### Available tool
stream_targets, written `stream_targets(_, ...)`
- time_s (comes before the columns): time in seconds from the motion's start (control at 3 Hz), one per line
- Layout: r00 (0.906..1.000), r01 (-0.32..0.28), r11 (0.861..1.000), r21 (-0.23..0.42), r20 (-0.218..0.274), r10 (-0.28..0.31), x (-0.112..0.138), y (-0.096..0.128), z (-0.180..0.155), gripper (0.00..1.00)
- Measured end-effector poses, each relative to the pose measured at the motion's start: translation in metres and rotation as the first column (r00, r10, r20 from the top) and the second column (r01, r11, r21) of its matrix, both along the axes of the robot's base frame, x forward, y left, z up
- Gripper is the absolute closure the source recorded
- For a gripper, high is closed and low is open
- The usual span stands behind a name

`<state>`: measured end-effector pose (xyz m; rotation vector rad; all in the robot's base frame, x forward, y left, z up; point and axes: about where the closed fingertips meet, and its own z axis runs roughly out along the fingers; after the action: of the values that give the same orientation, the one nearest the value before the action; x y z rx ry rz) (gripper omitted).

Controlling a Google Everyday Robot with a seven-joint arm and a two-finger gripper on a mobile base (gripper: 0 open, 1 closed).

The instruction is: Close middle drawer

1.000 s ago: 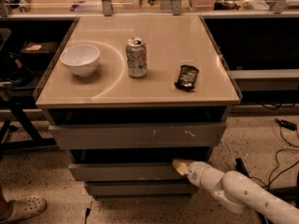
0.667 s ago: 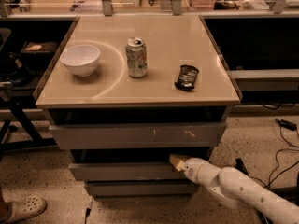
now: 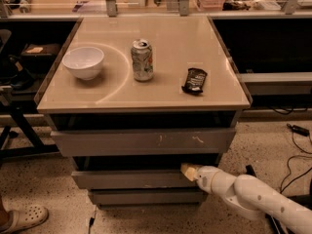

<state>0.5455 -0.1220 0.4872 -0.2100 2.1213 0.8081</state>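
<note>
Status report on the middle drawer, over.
Gripper low, at top right edge of middle drawer front. Drawer partly out, not yet shut. Inside dark; no obstruction seen.

White bowl, soda can, dark snack bar on tabletop, white clog on floor

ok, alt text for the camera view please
The white arm's gripper sits at the top right edge of the front of the middle drawer. On the tabletop above: a white bowl, a can and a dark snack packet.
</note>
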Motion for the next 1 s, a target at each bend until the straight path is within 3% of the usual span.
stream_targets(0.33, 0.992, 0.024, 0.997, -0.069, -0.122, -0.032, -0.046, -0.049, 0.013, 1.0)
stream_targets(0.67, 0.9932, 0.014, 0.998, -0.065, -0.114, -0.022, -0.038, -0.045, 0.008, 1.0)
stream_targets(1.0, 0.9919, 0.043, 0.996, -0.078, -0.115, -0.052, -0.027, -0.045, -0.018, 1.0)
